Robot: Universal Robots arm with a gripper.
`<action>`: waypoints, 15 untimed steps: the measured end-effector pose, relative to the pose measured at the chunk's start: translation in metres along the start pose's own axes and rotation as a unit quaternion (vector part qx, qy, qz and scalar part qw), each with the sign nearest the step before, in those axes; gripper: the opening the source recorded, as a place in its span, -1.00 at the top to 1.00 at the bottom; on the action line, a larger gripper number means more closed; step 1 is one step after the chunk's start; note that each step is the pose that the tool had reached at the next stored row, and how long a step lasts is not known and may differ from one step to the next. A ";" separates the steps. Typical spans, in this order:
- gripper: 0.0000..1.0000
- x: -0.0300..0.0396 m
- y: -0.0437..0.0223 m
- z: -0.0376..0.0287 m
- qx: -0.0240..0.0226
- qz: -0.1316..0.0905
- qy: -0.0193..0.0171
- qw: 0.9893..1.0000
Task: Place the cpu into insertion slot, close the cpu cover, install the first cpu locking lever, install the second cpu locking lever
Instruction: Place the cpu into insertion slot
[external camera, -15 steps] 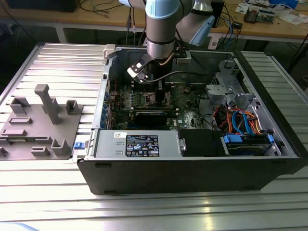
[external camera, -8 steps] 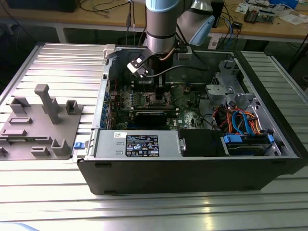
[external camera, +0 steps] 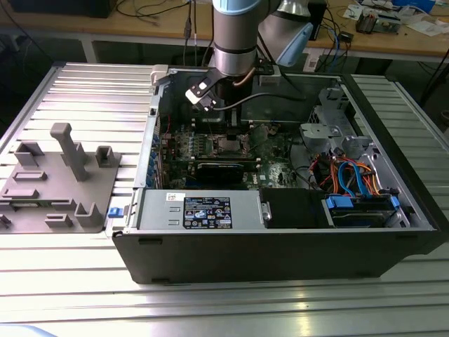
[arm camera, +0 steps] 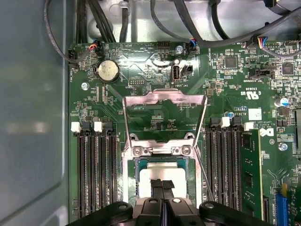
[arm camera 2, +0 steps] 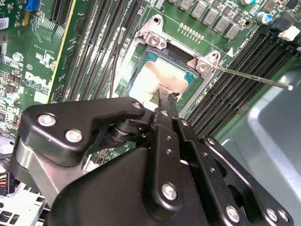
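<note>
The gripper (arm camera: 162,184) is keeping its fingers (arm camera 2: 164,132) together with nothing between them, tips coming down at the top of the cpu (arm camera: 155,170); whether they are touching it or hanging just above, I cannot tell. The cpu is lying flat inside the insertion slot (arm camera: 129,175), which is holding nothing else. The cpu cover (arm camera: 164,95) is standing open on the far side of the slot, and a thin locking lever (arm camera 2: 249,77) is sticking out free beside it. As I judge it, the shut tips are risking a slide or a tilt of the chip if they are pressing off-centre, and a tilted chip would be bending the contacts beneath. The loose lever could also be snagging a finger. Further out, the computer case (external camera: 280,246) is holding the motherboard (external camera: 210,144), cables and drives; a grey fixture tray (external camera: 105,186) is sitting on the exterior view's left.
</note>
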State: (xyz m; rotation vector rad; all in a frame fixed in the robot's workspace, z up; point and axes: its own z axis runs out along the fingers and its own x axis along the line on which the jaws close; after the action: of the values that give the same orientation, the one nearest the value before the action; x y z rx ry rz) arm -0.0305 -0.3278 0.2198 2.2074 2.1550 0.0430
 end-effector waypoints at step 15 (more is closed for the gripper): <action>0.79 0.0002 0.0086 0.0004 0.045 -0.008 -0.004 0.999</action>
State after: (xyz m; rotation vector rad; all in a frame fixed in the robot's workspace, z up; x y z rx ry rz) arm -0.0219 -0.3278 0.2199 2.2333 2.2123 -0.0661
